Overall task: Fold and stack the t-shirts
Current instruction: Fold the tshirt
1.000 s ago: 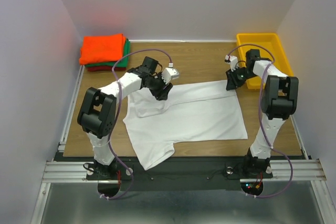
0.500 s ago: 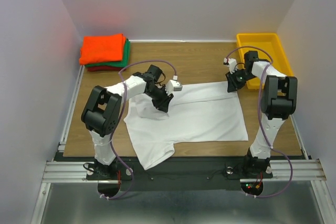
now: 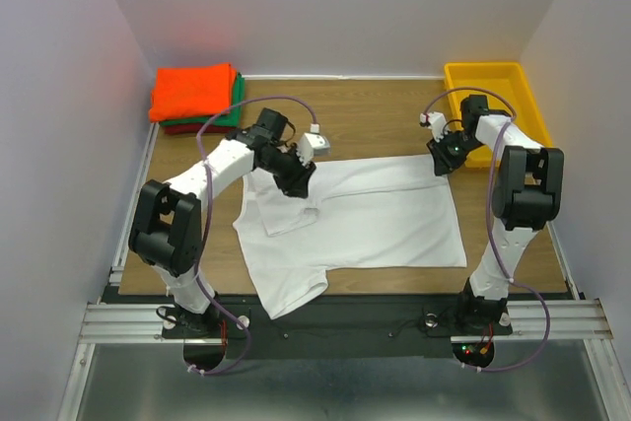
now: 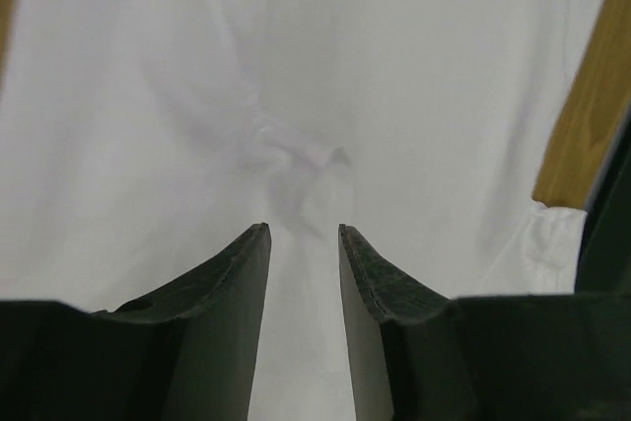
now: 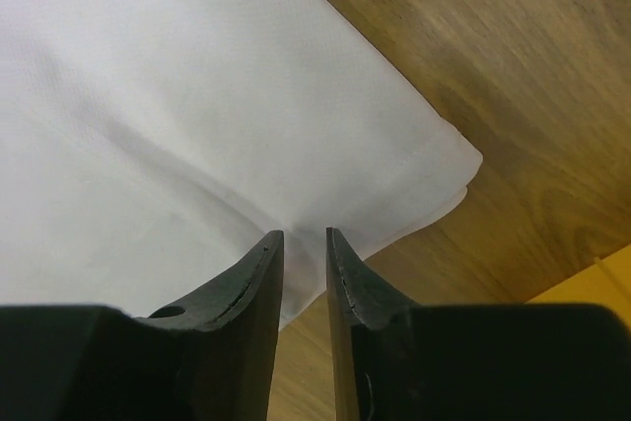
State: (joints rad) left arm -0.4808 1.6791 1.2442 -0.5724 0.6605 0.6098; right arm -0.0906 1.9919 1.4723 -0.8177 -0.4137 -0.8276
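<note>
wooden table [image 3: 375, 110] visible beyond white t-shirt [image 3: 385, 219] edges.

walls: plain pale panels [image 3: 59, 96] on three sides, lavender-white, faint reddish glow on left one
table: wood-grain top [image 3: 375, 115], light brown
near edge: aluminium rail [image 3: 345, 320] runs across, grey metal sheet [image 3: 335, 386] below it
tray: yellow plastic [image 3: 525, 96], far right corner
light: even, soft, no hard shadows
</note>
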